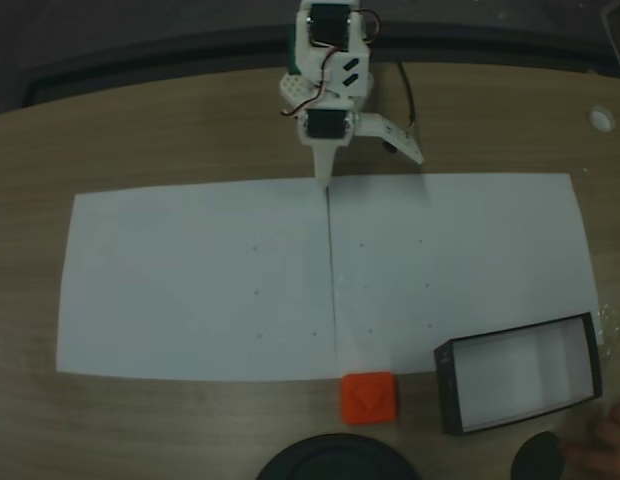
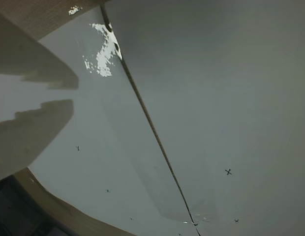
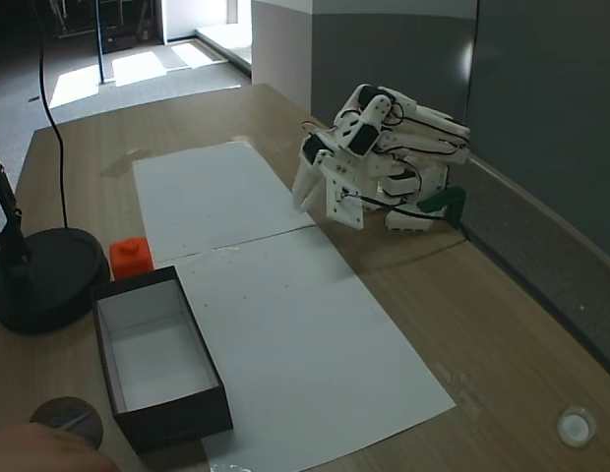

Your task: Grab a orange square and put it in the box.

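The tool [image 1: 362,165] sits folded at the far edge of the counter [image 1: 170,130], its fingers spread apart and holding nothing. The orange square [image 1: 369,397] lies on bare wood just beside the paper [image 1: 190,280], apart from the box [image 1: 520,373]. A round black base [image 3: 44,278] is cut off at the frame edge, as is a blurred hand [image 3: 39,454].

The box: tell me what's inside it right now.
In both fixed views the box shows just its bare white floor. The orange square sits outside, beside one short end. The near wall hides a strip of floor.
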